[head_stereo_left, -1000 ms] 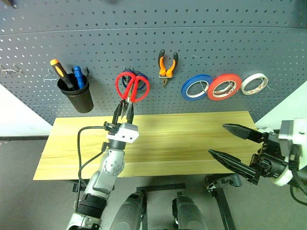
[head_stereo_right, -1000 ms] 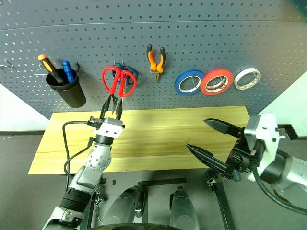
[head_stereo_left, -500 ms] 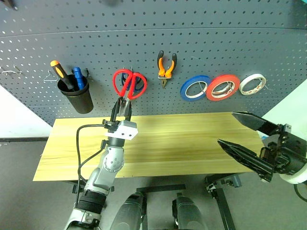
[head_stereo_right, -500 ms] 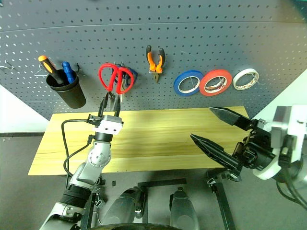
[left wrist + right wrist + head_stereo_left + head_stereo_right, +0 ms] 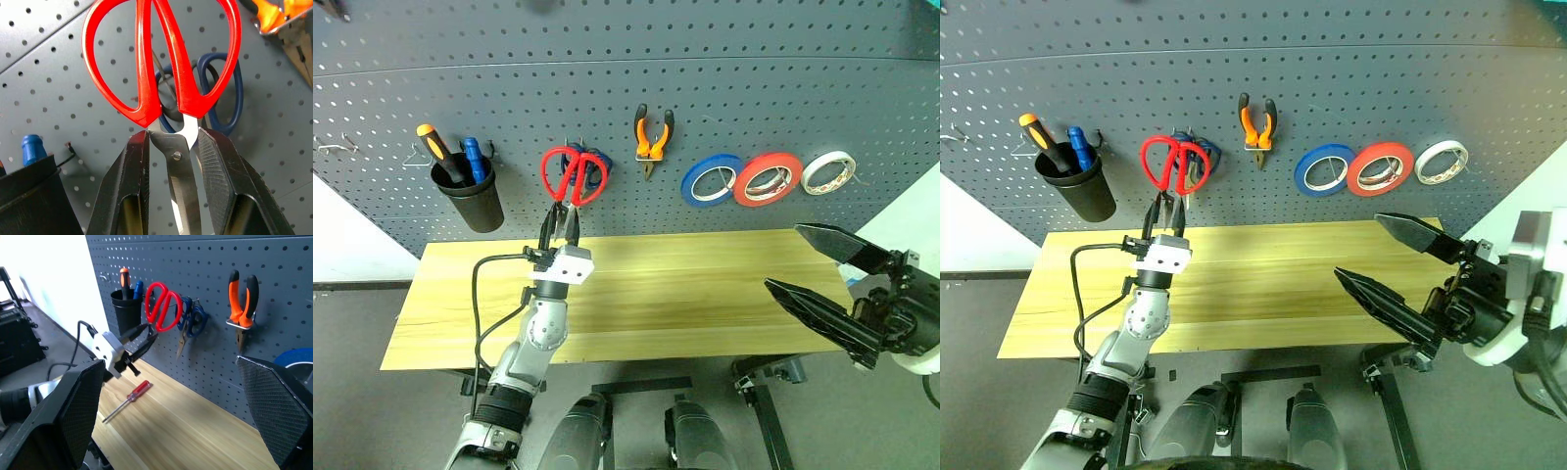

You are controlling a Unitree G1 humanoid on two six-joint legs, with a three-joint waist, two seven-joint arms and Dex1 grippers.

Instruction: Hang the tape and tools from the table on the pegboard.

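Note:
My left gripper [image 5: 560, 221] is shut on the blades of the red-handled scissors [image 5: 574, 176], just below the handles [image 5: 161, 58]. It holds them upright close to the dark grey pegboard [image 5: 754, 78], in front of the blue-handled scissors [image 5: 226, 93]. I cannot tell whether a handle loop touches a hook. The orange-and-black pliers [image 5: 655, 138] and the red tape [image 5: 769, 177] hang on the board. A small red-handled screwdriver [image 5: 128, 400] lies on the yellow table [image 5: 705, 284] beside my left arm. My right gripper [image 5: 785, 257] stands wide open and empty over the table's right end.
A black cup [image 5: 470, 198] holding an orange-and-black screwdriver and a blue one hangs at the board's left. A blue roll [image 5: 714, 179] and a white roll [image 5: 830, 171] flank the red tape. A cable loops from my left wrist over the table's left part.
My right gripper has drawn up, still wide open. The left gripper keeps its hold on the red scissors and has barely shifted.

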